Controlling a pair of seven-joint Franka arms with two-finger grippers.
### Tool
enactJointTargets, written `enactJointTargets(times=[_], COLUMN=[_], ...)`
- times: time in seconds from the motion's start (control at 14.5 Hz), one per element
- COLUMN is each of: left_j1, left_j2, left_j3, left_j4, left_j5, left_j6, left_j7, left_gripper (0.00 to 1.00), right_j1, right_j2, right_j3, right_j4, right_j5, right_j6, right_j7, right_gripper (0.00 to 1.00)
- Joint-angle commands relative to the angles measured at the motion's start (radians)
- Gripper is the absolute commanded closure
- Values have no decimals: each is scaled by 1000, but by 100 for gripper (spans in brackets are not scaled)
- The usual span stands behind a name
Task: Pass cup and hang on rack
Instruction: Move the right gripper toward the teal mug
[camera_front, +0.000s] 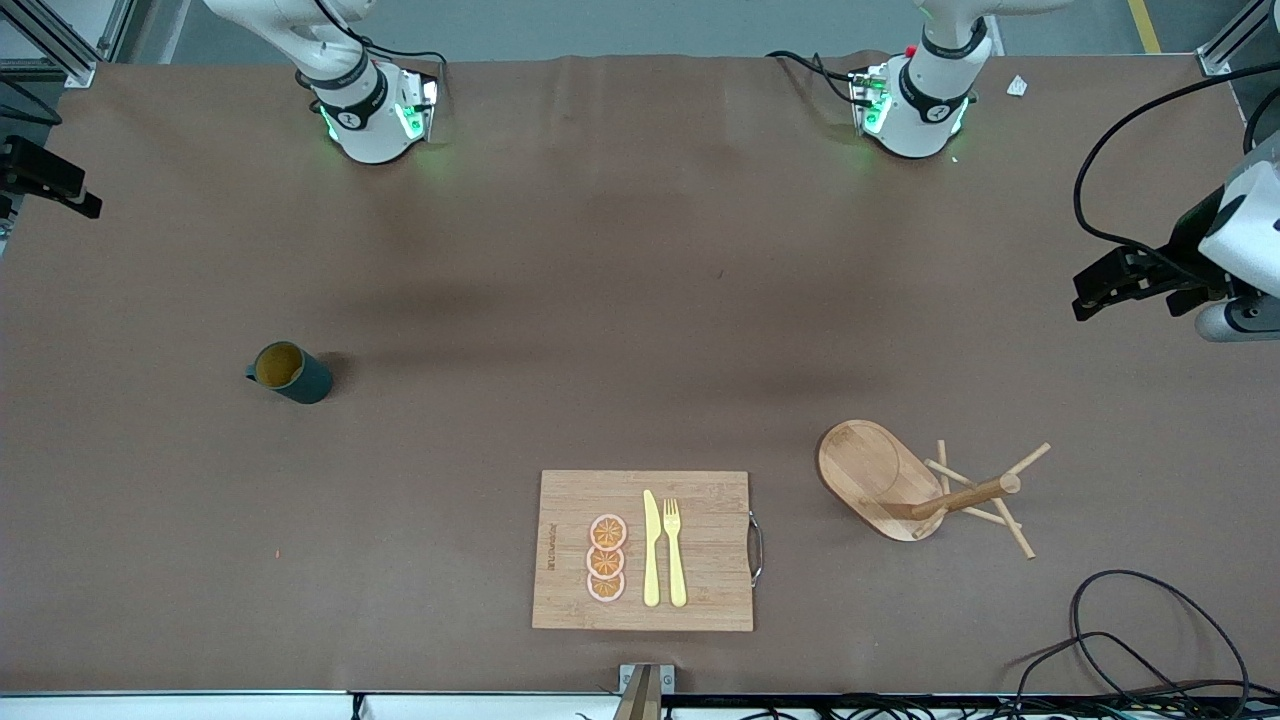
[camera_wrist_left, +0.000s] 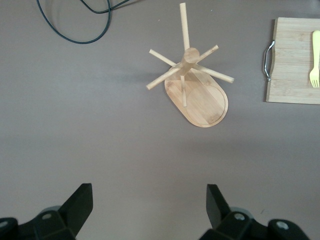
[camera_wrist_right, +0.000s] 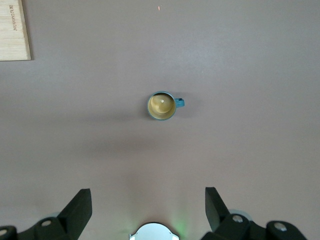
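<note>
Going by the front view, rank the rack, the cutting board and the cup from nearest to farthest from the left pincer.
From the left pincer, open at the left arm's end of the table:
1. Rack, at that same end.
2. Cutting board, mid-table, nearest the front camera.
3. Cup, at the right arm's end.

**Colours on the brown desk**

The desk is a plain matte brown. The cup is dark teal outside and yellow-ochre inside. The rack is pale honey wood with visible grain. The cutting board is light bamboo, striped by its grain, with a metal handle. On it lie a pale yellow knife and fork, and three orange slices with pinkish rims. The left hand and right hand have black fingers.
</note>
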Motion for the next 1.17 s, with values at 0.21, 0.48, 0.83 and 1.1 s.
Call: enactJointTargets(times=[0.21,0.48,0.83,1.1], left_j1=[-7,-5,-4,-4], left_j2=[8,8,10,10], left_j3=[-3,-19,-19,-19], left_j4=[24,24,24,24], left_j5=[18,15,12,13], left_j6=[-21,-18,-14,-12], left_j7=[30,59,54,56], left_gripper=[0,0,0,0], right_j1=[-9,-5,-3,-31], right_j2=[43,159,216,216], right_j3=[-4,-4,-1,-3], right_j4=[-8,-4,-118,-328], right_j5=[3,5,11,40], right_j6=[5,72,225,446], right_j7=[1,-11,-150,-431], right_gripper=[0,0,0,0])
